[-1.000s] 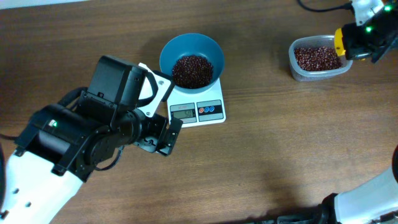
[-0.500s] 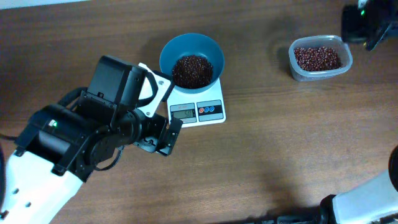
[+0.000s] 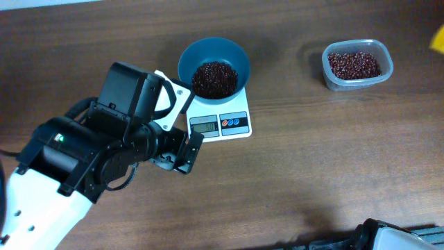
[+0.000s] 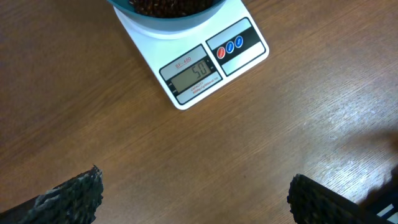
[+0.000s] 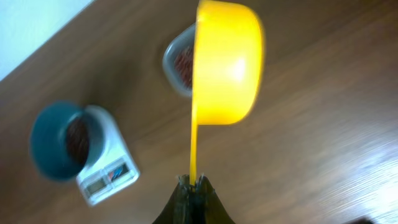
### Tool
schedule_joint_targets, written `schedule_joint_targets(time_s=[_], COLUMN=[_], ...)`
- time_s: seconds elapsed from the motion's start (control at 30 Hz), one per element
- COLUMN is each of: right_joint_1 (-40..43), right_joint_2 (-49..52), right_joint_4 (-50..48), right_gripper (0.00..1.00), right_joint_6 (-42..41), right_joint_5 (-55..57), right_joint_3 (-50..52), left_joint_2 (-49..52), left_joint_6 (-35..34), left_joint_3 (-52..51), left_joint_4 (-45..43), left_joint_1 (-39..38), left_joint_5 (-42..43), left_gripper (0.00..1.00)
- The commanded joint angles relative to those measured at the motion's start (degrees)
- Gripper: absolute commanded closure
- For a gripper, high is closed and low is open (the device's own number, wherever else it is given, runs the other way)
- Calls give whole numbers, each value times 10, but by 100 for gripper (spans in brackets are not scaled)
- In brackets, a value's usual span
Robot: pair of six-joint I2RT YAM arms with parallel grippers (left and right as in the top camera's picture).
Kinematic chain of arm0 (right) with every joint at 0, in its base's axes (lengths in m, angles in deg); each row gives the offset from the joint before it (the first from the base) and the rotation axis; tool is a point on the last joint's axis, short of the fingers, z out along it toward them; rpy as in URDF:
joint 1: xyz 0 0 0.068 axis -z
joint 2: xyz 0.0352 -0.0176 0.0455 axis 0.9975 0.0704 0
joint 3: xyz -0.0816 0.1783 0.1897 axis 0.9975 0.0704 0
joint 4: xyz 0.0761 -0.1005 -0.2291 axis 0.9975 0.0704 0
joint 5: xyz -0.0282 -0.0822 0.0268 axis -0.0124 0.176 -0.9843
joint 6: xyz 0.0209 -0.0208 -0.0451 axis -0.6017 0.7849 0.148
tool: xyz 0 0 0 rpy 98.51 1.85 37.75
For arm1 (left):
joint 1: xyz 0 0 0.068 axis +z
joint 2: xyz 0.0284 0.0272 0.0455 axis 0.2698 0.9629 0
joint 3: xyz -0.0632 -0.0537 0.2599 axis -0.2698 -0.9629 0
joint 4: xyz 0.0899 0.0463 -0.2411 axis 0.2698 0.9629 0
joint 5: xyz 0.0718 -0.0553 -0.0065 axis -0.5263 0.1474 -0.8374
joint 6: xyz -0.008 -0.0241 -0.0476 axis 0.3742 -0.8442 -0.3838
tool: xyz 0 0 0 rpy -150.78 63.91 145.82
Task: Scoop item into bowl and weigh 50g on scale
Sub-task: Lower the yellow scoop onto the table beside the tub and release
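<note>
On the scale [image 3: 220, 123], teal bowl [image 3: 208, 50] holds a heap of red-brown beans [image 3: 214, 78]; display [image 4: 196, 73] reads 50. Left gripper [image 4: 193, 202] hovers near the scale, fingers spread wide, empty. Clear tub [image 3: 354, 85] of beans sits well right. Right gripper [image 5: 191, 194] pinches yellow scoop [image 5: 227, 62] by its handle, raised above the table.

Teal-blue round bowl [image 3: 196, 50], upright, sits on the scale [image 3: 243, 113] just above frame centre, overhanging its platform. Dark red-brown beans [image 3: 214, 78] form a loose heap in the bowl's bottom, well below the rim. The white square scale lies flat on the counter [image 3: 312, 160]; its grey display [image 4: 193, 73] reads 50, with red and blue buttons [image 3: 234, 122] just beside it.
</note>
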Motion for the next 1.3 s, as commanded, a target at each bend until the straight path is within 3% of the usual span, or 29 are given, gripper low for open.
schedule_joint_targets(time_s=[0.0, 0.1, 0.3, 0.53, 0.83, 0.93, 1.07, 1.13, 1.27], right_joint_1=[2, 2, 2, 2, 3, 3, 12, 26, 40], right_joint_2=[-17, -49, -57, -57, -57, -57, -57, -57, -57], right_joint_4=[-45, -169, -293, -314, -511, -509, -471, -472, -493], right_gripper=[96, 96, 96, 96, 94, 88, 87, 87, 78], right_joint_6=[-5, -5, -5, -5, -50, -57, -121, -114, -38], right_joint_5=[-120, -191, -261, -239, -297, -267, -158, -158, -236], right_joint_3=[118, 285, 440, 518, 666, 678, 678, 678, 679], left_joint_2=[-1, -1, -1, -1, -1, -1, -1, -1, -1], left_joint_6=[11, 11, 11, 11, 11, 11, 11, 11, 11], left_joint_3=[9, 9, 9, 9, 9, 9, 9, 9, 9], left_joint_4=[0, 0, 0, 0, 0, 0, 0, 0, 0], left_joint_1=[1, 1, 1, 1, 1, 1, 1, 1, 1], left_joint_5=[9, 9, 9, 9, 9, 9, 9, 9, 9], left_gripper=[1, 1, 1, 1, 1, 1, 1, 1, 1])
